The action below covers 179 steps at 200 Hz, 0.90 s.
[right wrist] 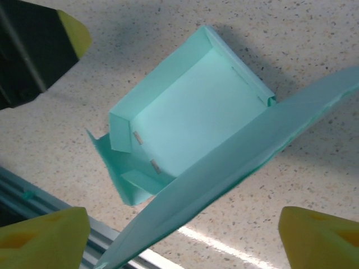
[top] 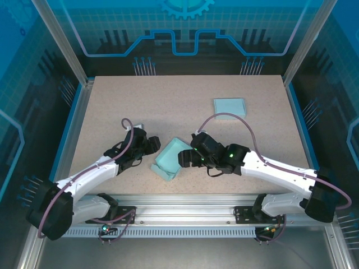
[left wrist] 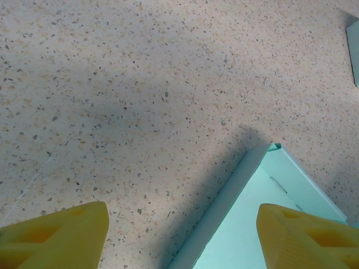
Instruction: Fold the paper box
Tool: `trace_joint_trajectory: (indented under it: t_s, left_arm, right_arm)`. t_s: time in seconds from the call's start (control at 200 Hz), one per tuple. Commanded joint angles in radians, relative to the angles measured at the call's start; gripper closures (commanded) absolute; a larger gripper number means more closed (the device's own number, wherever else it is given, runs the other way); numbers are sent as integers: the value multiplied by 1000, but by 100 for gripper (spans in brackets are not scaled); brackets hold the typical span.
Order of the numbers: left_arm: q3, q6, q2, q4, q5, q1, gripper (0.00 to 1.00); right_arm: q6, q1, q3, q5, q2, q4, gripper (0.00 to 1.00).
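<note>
A: Top view first. Where was the box?
B: The box point(top: 171, 158) sat on the table point(top: 168, 101) near the front edge, between the arms, half formed. The left gripper point(top: 147, 147) was just beside its left wall and the right gripper point(top: 188, 158) was at its right side. A flat teal piece point(top: 230, 105) lay well apart, back right.
A: Left wrist?
B: The left gripper point(left wrist: 179, 241) had its fingers point(left wrist: 56, 235) spread wide with nothing clamped. A corner of the box point(left wrist: 252, 224) reached in between them. I saw no contact.
A: Right wrist?
B: The right gripper point(right wrist: 179, 238) was also wide open. The long loose flap point(right wrist: 235, 159) ran slantwise between its fingertips point(right wrist: 320, 235), raised over the open box point(right wrist: 185, 123). It wasn't pinched, and I couldn't tell whether it brushed a finger. One short slotted wall stood up. A smaller flap splayed out toward the rail point(right wrist: 33, 193). The left gripper's finger point(right wrist: 76, 31) showed top left.
A: Step?
B: My read was mid-fold. Some walls were up and the long flap was not yet tucked.
A: Next move?
B: Probably the right gripper has to catch or push that flap over the wall and down inside. The left one should brace the far side, since a box this light would likely slide or spring back open.
</note>
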<state>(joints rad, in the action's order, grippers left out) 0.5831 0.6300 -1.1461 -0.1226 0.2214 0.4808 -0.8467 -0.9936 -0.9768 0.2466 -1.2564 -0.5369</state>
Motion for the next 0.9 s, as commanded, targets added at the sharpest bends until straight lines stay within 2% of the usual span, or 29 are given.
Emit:
trace_joint_trajectory:
  t_s: [0.0, 0.115, 0.32, 0.435, 0.57, 0.665, 0.765, 0.89]
  left_arm:
    - [3, -10, 14, -15, 35, 4, 28]
    - [17, -28, 14, -31, 47, 3, 28]
    - [63, -88, 2, -49, 58, -6, 27]
    - [90, -157, -14, -41, 27, -30, 25]
    - [132, -385, -66, -21, -151, -68, 22]
    - [170, -512, -118, -74, -181, -73, 24]
    - [173, -573, -161, -92, -199, -74, 26]
    - [173, -583, -195, -90, -211, -73, 26]
  right_arm:
    - [22, 36, -43, 5, -33, 12, 20]
    - [77, 84, -72, -35, -70, -1, 35]
    - [221, 160, -189, -105, -176, -70, 69]
    - [318, 196, -272, -124, -249, -125, 80]
    - [458, 242, -387, -168, -348, -189, 87]
    - [560, 267, -481, -188, -426, -242, 91]
    - [648, 280, -574, -162, -494, -287, 92]
    - [744, 296, -672, -165, -567, -313, 92]
